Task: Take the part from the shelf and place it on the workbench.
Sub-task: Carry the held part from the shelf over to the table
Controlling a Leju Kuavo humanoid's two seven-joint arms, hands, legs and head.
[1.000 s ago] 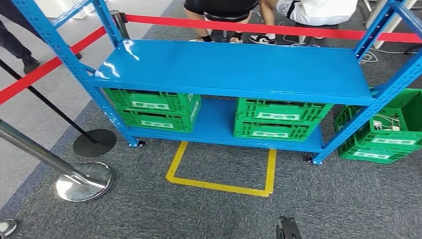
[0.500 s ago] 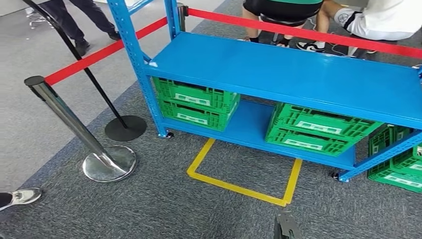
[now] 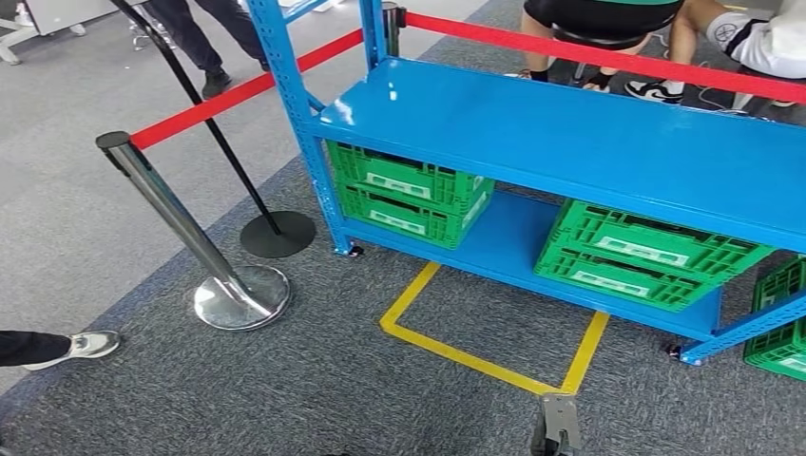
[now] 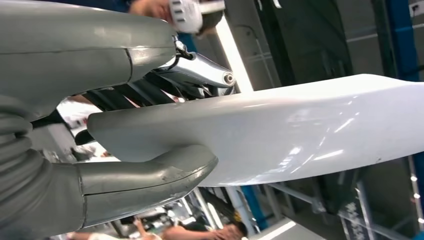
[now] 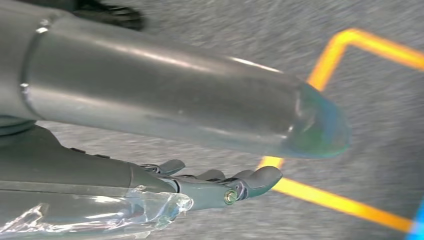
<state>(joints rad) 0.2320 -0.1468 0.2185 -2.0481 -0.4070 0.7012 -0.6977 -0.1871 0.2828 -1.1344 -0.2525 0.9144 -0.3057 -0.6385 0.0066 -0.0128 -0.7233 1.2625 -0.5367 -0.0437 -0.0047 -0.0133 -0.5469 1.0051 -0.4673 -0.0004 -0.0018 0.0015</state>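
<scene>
Most of the white part (image 4: 280, 135) hides the left hand's fingers (image 4: 130, 95).

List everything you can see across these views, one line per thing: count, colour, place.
Shelf rack: one, blue, on the carpet, top shelf bare.
Crates: two stacks, green, on the lower shelf; more green crates beside the rack's right end.
Tape outline: one, yellow, on the floor before the rack.
Barrier posts: two left of the rack, one chrome, one black.
Belts: red, running between posts.
People: legs behind the rack, a shoe at the left edge.
Part: one, white, held by the left robot hand.
Right robot hand: grey, holding nothing, above the carpet.
</scene>
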